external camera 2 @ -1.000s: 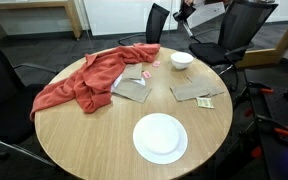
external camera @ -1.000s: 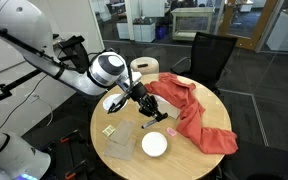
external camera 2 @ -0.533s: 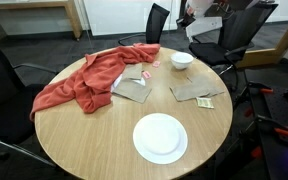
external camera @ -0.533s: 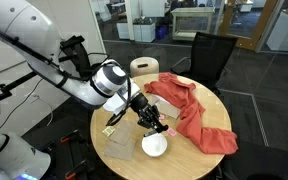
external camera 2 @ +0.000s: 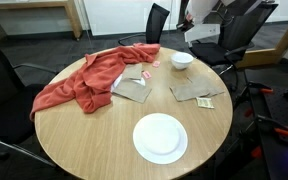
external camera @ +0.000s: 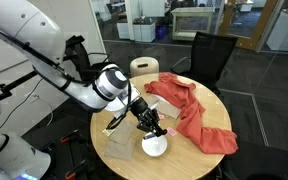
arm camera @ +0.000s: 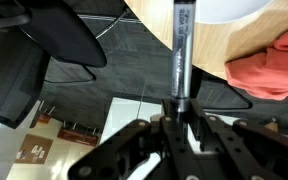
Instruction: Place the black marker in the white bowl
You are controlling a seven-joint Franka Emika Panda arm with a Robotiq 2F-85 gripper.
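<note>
now | round wooden table point(external camera 2: 84, 140), dark-floored office | hand point(arm camera: 180, 105) clamped on black marker point(arm camera: 181, 45) over white bowl point(external camera 2: 182, 61)

No legible text; print on black marker point(arm camera: 181, 55) too blurred.

We take this for an office meeting space. A round wooden table point(external camera 2: 84, 140) stands among black office chairs point(external camera: 212, 55) on dark carpet tiles point(external camera: 269, 115). Glass partitions point(external camera: 209, 18) with wooden frames close off neighbouring rooms, where we can make out furniture.
</note>
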